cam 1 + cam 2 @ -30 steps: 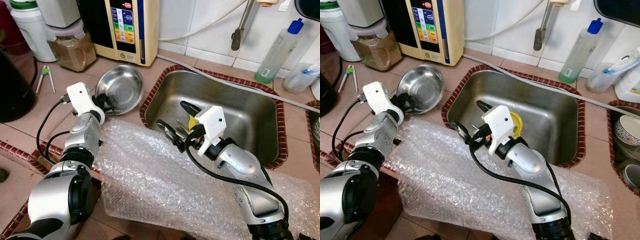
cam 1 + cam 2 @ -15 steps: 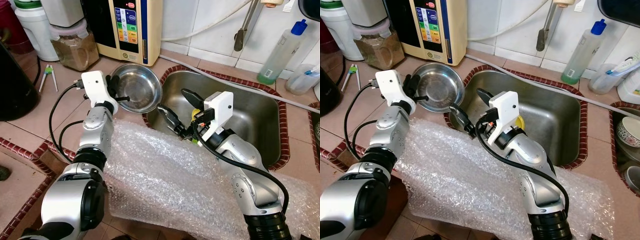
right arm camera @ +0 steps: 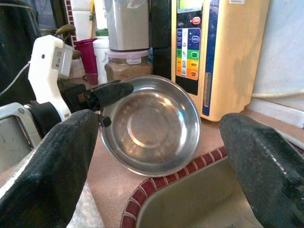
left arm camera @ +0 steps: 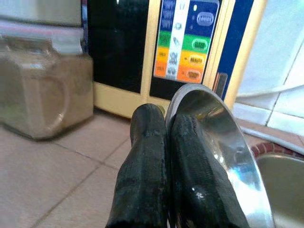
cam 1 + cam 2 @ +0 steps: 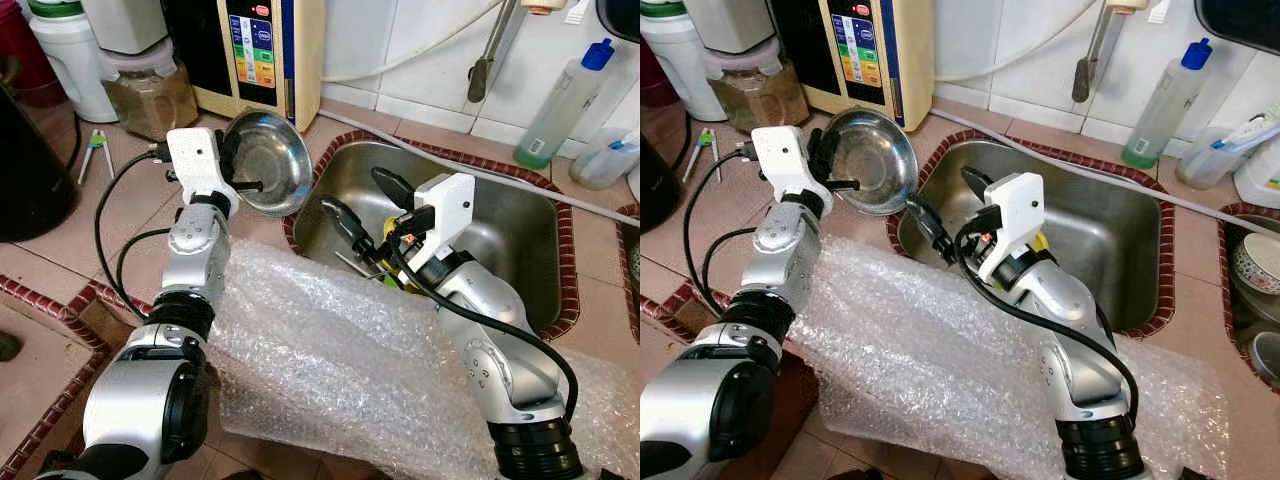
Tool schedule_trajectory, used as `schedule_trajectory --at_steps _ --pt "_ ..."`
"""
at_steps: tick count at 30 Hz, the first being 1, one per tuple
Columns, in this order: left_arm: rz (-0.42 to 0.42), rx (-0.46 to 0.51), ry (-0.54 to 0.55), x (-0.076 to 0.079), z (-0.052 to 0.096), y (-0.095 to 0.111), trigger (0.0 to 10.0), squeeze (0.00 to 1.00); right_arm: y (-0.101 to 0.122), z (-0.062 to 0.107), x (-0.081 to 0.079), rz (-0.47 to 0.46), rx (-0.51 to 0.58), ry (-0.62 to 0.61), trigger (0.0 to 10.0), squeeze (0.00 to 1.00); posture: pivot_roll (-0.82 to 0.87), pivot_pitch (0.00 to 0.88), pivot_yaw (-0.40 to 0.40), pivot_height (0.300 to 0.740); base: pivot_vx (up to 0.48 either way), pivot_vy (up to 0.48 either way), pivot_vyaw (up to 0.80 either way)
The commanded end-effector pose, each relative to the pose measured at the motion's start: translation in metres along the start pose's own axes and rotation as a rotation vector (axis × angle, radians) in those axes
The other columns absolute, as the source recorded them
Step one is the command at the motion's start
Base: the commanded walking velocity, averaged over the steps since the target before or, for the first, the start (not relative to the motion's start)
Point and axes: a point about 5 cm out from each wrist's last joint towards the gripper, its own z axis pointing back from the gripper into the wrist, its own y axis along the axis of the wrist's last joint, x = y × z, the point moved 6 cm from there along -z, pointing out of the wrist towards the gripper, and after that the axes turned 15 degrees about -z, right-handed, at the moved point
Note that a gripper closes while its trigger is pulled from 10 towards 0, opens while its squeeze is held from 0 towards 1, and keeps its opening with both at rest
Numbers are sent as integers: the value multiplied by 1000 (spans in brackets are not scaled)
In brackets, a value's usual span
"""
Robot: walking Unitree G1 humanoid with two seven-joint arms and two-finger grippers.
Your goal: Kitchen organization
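A wide sheet of clear bubble wrap (image 5: pixel 330 370) covers the lower middle of the head view, spread over the tan tiled counter (image 5: pixel 60 270) with its dark red mosaic edging. Above it, right of centre, sits the rectangular stainless steel sink (image 5: pixel 510 235), its basin partly hidden by the right arm. In the upper left stands a cream and black water appliance with coloured buttons (image 5: pixel 265 45), flanked by a clear lidded jar of brown powder (image 5: pixel 150 95) and a white plastic container (image 5: pixel 65 65). A clear bottle with a blue cap and green liquid (image 5: pixel 562 100) stands at the upper right, against the white wall tiles.

The round stainless steel bowl (image 5: pixel 265 160) is at upper centre-left, lifted off the counter and tilted steeply, its hollow facing the sink. The left gripper (image 5: pixel 240 172) holds it by the near rim: in the left wrist view the two black fingers (image 4: pixel 142 180) are pressed close together with the bowl's edge pinched between them.

The right gripper (image 5: pixel 370 205) hangs over the sink's left end, its fingers spread wide and holding nothing; in the right wrist view the bowl shows between them, well apart from both. Something small and yellow (image 5: pixel 390 228) shows just behind it in the sink.

A small pair of green-handled tongs (image 5: pixel 97 150) lies on the counter at the left.
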Motion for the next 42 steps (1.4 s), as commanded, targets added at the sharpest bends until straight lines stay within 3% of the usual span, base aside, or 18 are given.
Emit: schedule_trajectory --at_steps 1,5,9,15,18,20,27,31,39,40,41,42 --pt "-22 95 -3 -2 -3 22 0 0 1 0 6 10 2 -21 10000 98 -23 112 -7 740 0 0 0" --pt "-58 183 -32 4 -6 45 0 0 2 -1 8 9 7 -30 10000 0 -20 112 -7 740 0 0 0" --pt "-82 250 -55 11 -6 61 0 0 1 -2 10 10 9 -41 10000 0 -19 113 -6 740 0 0 0" --pt "-28 310 -85 18 -4 75 0 0 3 -3 16 7 25 -78 10000 0 -21 114 -6 740 0 0 0" --pt "66 363 -157 33 0 88 0 0 10 -4 30 -57 75 -147 10000 0 -20 114 -8 740 0 0 0" --pt "78 373 -172 36 1 90 0 0 11 -4 34 -74 87 -165 10000 0 -19 114 -9 740 0 0 0" --pt "175 410 -278 67 17 99 0 0 24 -4 74 -195 206 -354 10000 0 -21 115 -10 740 0 0 0" --pt "204 420 -314 77 23 102 0 0 27 -6 90 -268 256 -428 10000 0 -21 115 -12 740 0 0 0" --pt "243 419 -351 88 32 105 0 0 21 -18 100 -358 265 -446 10000 0 -16 118 -17 740 0 0 0" --pt "247 420 -355 89 32 106 0 0 20 -19 101 -367 265 -447 9608 0 -16 118 -17 740 0 0 0" --pt "252 418 -358 90 33 106 0 0 20 -20 102 -383 268 -447 7843 0 -15 120 -17 740 0 0 0" --pt "256 415 -361 91 34 106 0 0 19 -21 103 -393 270 -449 7333 0 -14 119 -18 740 0 0 0"
